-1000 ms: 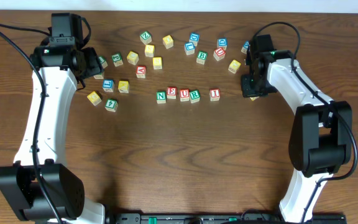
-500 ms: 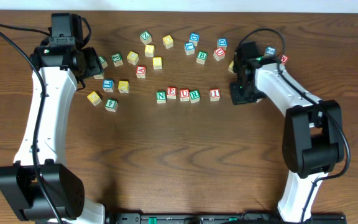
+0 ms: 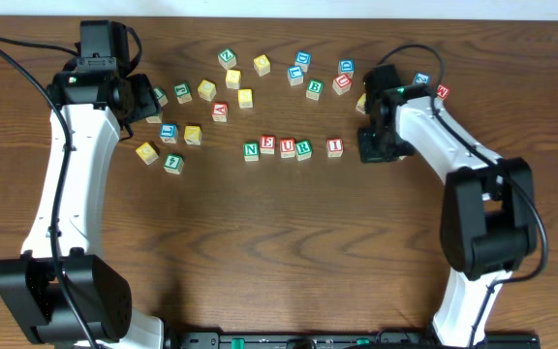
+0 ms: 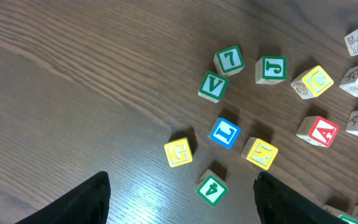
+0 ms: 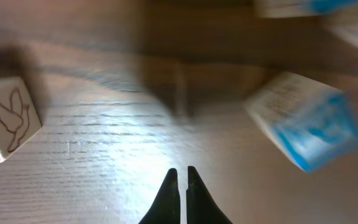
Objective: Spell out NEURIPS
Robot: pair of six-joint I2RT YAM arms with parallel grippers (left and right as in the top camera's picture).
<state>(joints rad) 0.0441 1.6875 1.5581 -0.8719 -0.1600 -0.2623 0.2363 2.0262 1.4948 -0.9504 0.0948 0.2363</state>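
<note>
- Overhead: a row of small wooden letter cubes (image 3: 287,148) reads N E U R I. It sits mid-desk, a bit nearer the far edge than the near edge.
- N, E, U and R sit close together. The red-lettered I cube (image 3: 334,147) sits apart, with a gap after R.
- Right gripper (image 3: 371,145) is low over the desk, just beside the I cube on the right-edge side.
- Right wrist view: the black fingers (image 5: 168,198) are together with tips meeting, clamped on nothing.
- A pale wooden cube with a bird drawing and a red face (image 5: 8,118) is at frame left. A blurred blue-printed cube (image 5: 303,121) is at frame right. Both are apart from the tips.
- Left gripper (image 3: 148,102) is toward the far-left corner; in the left wrist view its fingers (image 4: 86,202) are wide apart and empty.
- Below it are loose cubes: yellow G cube (image 4: 178,152), blue L cube (image 4: 225,132), yellow M cube (image 4: 260,153), green 4 cube (image 4: 211,188), green V cube (image 4: 213,86).
- More loose cubes are scattered along the far edge of the dark brown wooden desk (image 3: 260,242).
</note>
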